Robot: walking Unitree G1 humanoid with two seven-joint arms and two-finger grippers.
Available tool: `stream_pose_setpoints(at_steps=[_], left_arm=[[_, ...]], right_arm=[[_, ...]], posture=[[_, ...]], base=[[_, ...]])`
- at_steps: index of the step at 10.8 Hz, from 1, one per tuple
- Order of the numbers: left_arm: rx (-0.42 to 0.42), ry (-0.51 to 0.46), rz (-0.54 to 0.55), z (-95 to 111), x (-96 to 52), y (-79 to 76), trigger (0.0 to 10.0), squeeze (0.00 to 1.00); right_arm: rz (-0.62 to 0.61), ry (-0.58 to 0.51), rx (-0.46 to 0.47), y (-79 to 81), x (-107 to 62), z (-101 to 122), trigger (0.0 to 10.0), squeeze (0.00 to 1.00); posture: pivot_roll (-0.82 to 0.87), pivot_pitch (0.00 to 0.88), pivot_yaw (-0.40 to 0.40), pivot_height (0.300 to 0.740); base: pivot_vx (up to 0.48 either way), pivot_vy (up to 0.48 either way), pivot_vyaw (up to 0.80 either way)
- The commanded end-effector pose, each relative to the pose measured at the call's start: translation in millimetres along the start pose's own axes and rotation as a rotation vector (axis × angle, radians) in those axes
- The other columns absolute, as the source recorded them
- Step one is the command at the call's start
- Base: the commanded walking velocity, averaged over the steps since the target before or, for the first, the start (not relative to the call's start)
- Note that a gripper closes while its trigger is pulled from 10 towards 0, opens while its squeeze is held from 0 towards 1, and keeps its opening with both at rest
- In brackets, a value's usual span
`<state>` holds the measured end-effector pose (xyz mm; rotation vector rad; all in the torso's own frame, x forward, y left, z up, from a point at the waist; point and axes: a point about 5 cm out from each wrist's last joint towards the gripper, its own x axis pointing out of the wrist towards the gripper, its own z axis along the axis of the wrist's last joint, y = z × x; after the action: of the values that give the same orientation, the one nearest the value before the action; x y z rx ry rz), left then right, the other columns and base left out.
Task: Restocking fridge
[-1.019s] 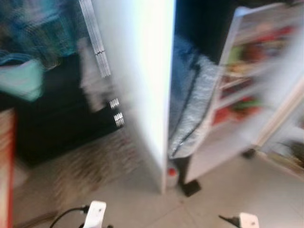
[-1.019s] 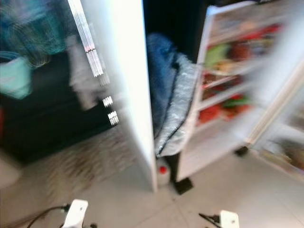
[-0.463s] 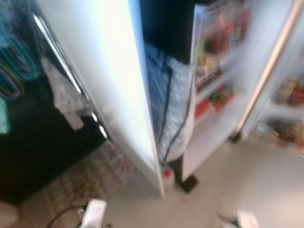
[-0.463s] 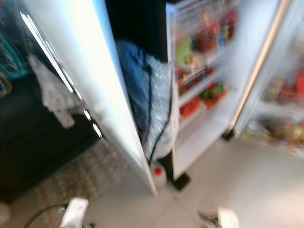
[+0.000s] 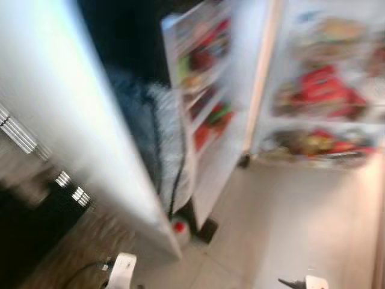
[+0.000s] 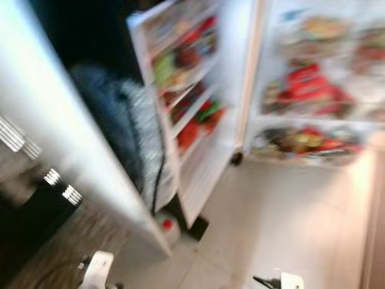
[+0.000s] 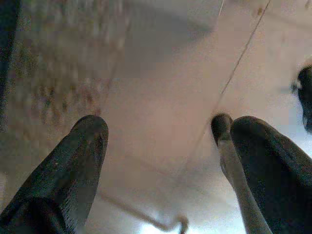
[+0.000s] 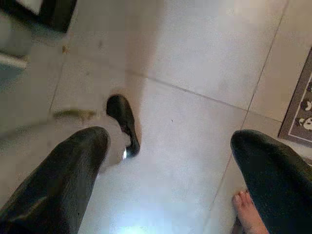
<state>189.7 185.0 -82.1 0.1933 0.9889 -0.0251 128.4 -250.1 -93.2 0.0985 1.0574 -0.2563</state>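
Down at the lower edge of the head views, both arms hang low over a pale tiled floor (image 5: 289, 211). The left gripper (image 7: 163, 141) has its two black fingers spread wide with nothing between them, above tile and the edge of a patterned rug (image 7: 53, 63). The right gripper (image 8: 168, 165) is likewise spread wide and empty over the tiles; a small dark object (image 8: 123, 122) lies on the floor below it, the corner of a mat (image 8: 300, 107) sits to one side, and a person's bare toes (image 8: 246, 214) show close by one finger. Farther ahead, everything is smeared by blur. A small white bottle with a red cap (image 5: 178, 227) stands on the floor at the foot of a white panel (image 5: 72, 132), just beside a grey and blue quilted bag (image 5: 159, 138) wedged behind it. Beyond that, the open fridge door (image 5: 204, 102) carries shelves of red and green items, and the fridge (image 5: 325, 90) interior to the right shows crowded shelves of red and mixed packages.
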Motion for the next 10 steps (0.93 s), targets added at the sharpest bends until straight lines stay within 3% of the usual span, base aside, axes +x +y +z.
stream_pose_setpoints(at_steps=[1, 3, 10], left_arm=[[-0.004, 0.034, 0.016, -11.3, -1.6, 5.4, 10.0, 0.0], [-0.005, 0.034, 0.016, -11.5, -1.6, 4.7, 10.0, 0.0], [0.015, 0.051, 0.021, -15.3, -2.4, 11.4, 10.0, 0.0]], right_arm=[[0.008, 0.011, 0.003, 3.5, -0.1, -3.8, 10.0, 0.0], [0.008, 0.011, 0.0, 3.0, -0.1, -3.9, 10.0, 0.0], [-0.003, -0.001, 0.017, 2.5, -0.2, -3.0, 10.0, 0.0]], posture=[[-0.09, 0.078, 0.116, 0.74], [-0.09, 0.079, 0.112, 0.74], [-0.09, 0.077, 0.115, 0.74]], base=[[0.0, 0.0, -0.8], [0.0, 0.0, -0.8], [0.0, 0.0, 0.0]])
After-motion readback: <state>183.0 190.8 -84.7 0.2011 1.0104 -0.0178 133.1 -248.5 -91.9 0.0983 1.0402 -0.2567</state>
